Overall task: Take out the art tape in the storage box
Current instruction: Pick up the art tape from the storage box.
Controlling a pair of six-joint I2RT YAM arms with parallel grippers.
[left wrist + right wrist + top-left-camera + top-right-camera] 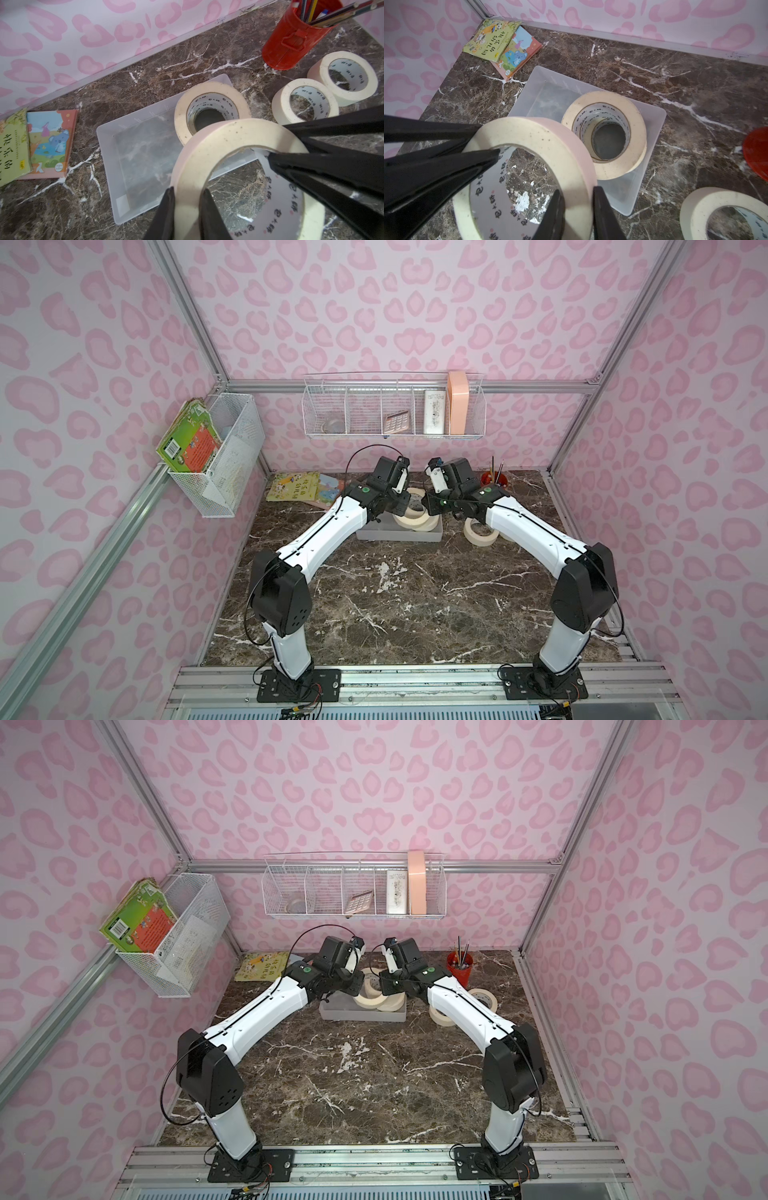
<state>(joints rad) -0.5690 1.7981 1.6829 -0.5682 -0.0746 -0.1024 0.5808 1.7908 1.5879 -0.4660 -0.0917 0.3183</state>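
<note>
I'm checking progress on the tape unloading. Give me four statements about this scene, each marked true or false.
1. The left claw and the right claw both grip the same raised tape roll. True.
2. The storage box is empty. False: a stack of tape rolls sits in it.
3. Two loose tape rolls lie on the table near the red pencil cup. True.
4. The picture books lie inside the storage box. False: they lie on the table outside it, by the wall corner.
</note>
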